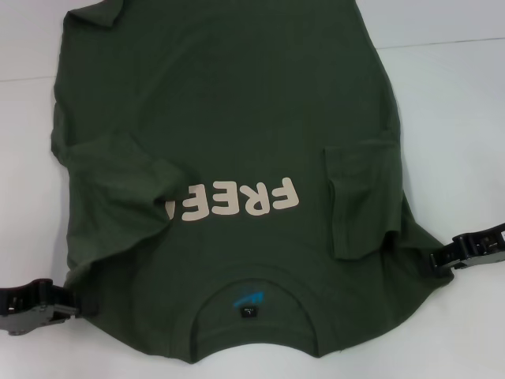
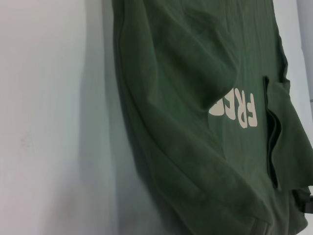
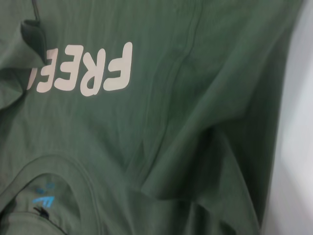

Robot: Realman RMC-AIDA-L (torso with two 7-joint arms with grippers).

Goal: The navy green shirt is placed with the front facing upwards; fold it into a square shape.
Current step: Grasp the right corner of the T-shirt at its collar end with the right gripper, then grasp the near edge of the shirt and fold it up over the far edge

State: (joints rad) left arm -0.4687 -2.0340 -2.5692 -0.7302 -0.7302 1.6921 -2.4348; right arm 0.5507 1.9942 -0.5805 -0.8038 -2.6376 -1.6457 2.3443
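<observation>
Navy green shirt [image 1: 229, 118] lies front-up on the white tabletop [image 1: 458, 95], collar [image 1: 252, 296] toward the near edge, hem toward the far edge, "FREE!" print [image 1: 237, 201] partly hidden. Progress: both sleeves appear folded inward over the chest, the left sleeve [image 1: 126, 185] bunched across the end of the print, the right sleeve [image 1: 363, 197] lying flatter as a neat panel. Body not yet folded lengthwise; side folds and the hem-to-collar fold seem still to do, so the task looks early, roughly a first step in. Left gripper [image 1: 75, 304] sits low at the shirt's left shoulder edge near the near-left corner, arm reaching in from the side; right gripper [image 1: 434, 259] is at the right shoulder edge, near the tabletop's right edge. Each touches or is just beside the cloth; the left fingers are shut; whether the right ones are parted or pinching fabric, I cannot tell.
</observation>
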